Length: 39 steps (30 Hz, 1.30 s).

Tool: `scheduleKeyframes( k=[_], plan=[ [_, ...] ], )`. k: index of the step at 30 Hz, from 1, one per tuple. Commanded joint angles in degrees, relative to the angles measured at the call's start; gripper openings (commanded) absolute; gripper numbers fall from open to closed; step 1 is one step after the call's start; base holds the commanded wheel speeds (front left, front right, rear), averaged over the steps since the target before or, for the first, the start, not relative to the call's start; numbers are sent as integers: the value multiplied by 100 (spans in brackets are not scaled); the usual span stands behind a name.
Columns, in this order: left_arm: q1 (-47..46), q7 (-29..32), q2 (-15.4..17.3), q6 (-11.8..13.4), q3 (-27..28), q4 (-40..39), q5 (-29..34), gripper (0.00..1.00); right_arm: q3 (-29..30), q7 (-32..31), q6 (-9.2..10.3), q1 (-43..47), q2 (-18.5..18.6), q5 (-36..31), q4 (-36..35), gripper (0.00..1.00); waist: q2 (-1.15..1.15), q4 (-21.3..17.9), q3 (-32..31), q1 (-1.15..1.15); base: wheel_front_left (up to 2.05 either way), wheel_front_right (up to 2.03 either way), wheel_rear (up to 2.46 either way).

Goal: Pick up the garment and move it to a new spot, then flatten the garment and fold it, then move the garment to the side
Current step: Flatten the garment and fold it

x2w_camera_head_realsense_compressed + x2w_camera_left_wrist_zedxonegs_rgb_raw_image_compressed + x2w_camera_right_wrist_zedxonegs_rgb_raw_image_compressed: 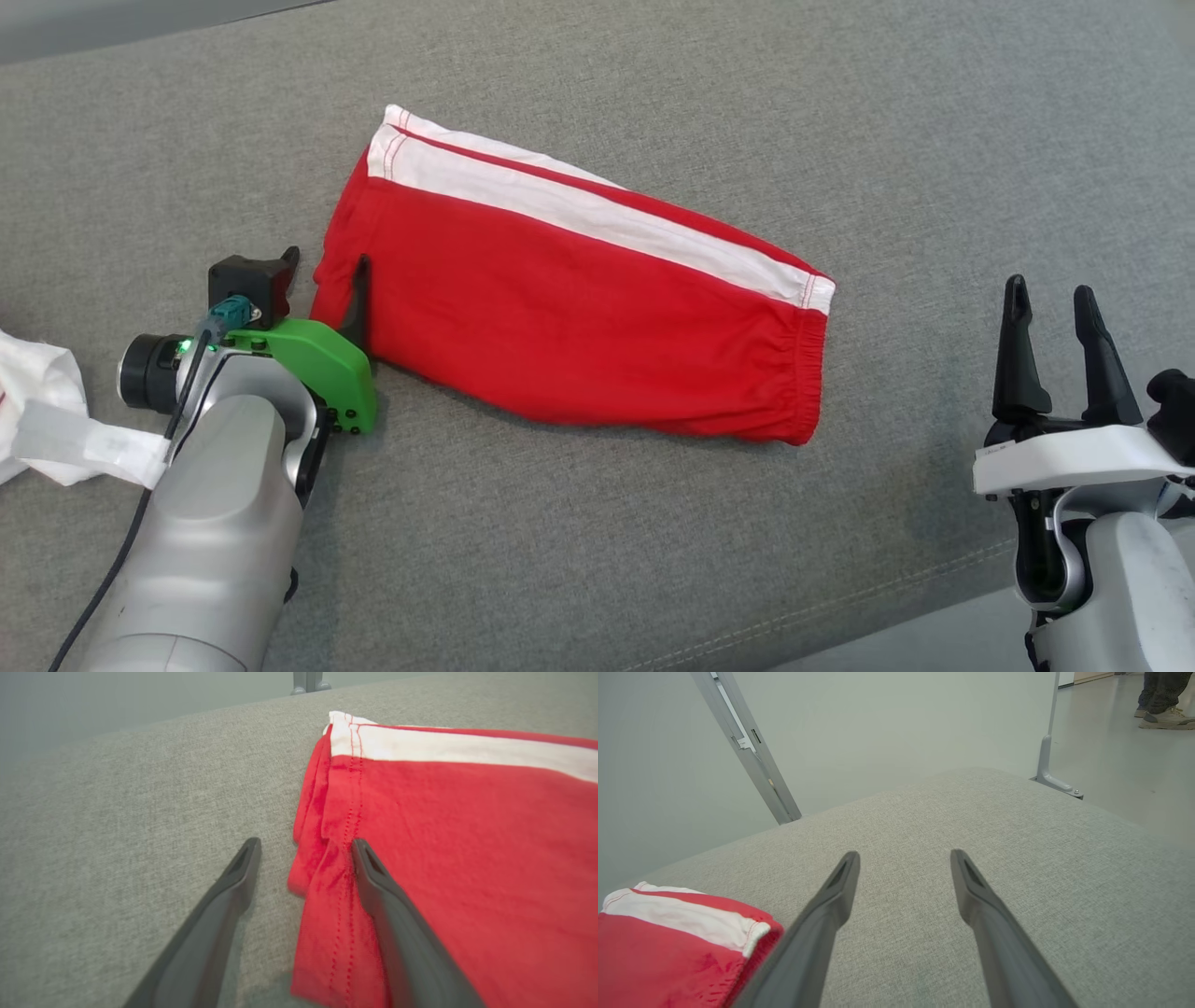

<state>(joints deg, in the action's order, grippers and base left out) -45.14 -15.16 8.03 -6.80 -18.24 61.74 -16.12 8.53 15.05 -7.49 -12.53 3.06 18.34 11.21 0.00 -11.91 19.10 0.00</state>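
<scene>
Right, nearest to you, at the lower left of the head view, the left gripper [327, 257] has its fingers spread wide and nothing clamped between them. It straddles the left-hand hem of the garment [569, 308]. In the left wrist view one finger lies over the red cloth along the stitched hem, right of centre. The other is over the bare grey fabric surface [117, 835], left of centre. You cannot tell from these views whether the finger over the cloth presses on it.

At the lower right of the head view the right gripper [1049, 286] is equally wide apart and empty. It points up the frame, well apart from the garment's gathered waistband end. In the right wrist view the garment [658, 952] sits in the lower left corner, beside the gripper's fingers and not between them.

A crumpled white cloth [37, 383] shows at the left edge of the head view, beside the left forearm.

The garment lies flat and folded across the middle of the head view, red with a white stripe along its upper edge, slanting from upper left to lower right.

Farthest off, the right wrist view shows a slanted metal bar [752, 751] at the upper left, a metal post [1045, 760] at the upper right, and a person's shoe [1164, 716] in the top right corner.
</scene>
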Motion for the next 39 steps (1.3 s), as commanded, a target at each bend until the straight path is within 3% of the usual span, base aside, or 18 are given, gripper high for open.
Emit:
scheduleKeyframes(
  k=[1, 8, 9, 10, 11, 23, 31, 39],
  plan=[
    [-93, 5, 28, 1, 30, 56, -34, 100, 3, 16, 0, 50, 7, -20, -25, 100, 0, -68, 49, 0, 0, 0, 0],
    [-224, 10, -94, -30, -46, 446, -90, 100, 20, 16, 0, 57, -10, 88, 18, 100, 0, -157, 113, 0, 0, 0, 0],
    [-236, 11, -108, -39, -62, 483, -115, 87, 13, 16, 0, 57, -11, 112, 32, 100, 0, -155, 116, 0, 0, 0, 0],
    [-248, 13, -124, -46, -80, 511, -128, 40, -2, 16, 0, 54, -11, 134, 44, 100, 0, -150, 115, 0, 0, 0, 0],
    [-256, 14, -145, -53, -101, 526, -130, 0, -20, 16, 0, 51, -11, 156, 43, 100, 0, -141, 109, 0, 0, 0, 0],
    [189, 6, -287, -60, 71, -64, -390, 0, -78, 16, 0, 148, -8, 289, 112, 100, 0, 370, -286, 0, 0, 0, 0],
    [1118, 5, -456, 31, 247, -629, -493, 0, -113, 16, 0, 347, -4, 277, 224, 100, 0, 1023, -750, 0, 0, 0, 0],
    [1754, 5, -506, 62, -53, -943, -794, 0, -70, 16, 0, 506, -4, 186, 249, 100, 0, 1450, -937, 0, 0, 0, 0]
  ],
)
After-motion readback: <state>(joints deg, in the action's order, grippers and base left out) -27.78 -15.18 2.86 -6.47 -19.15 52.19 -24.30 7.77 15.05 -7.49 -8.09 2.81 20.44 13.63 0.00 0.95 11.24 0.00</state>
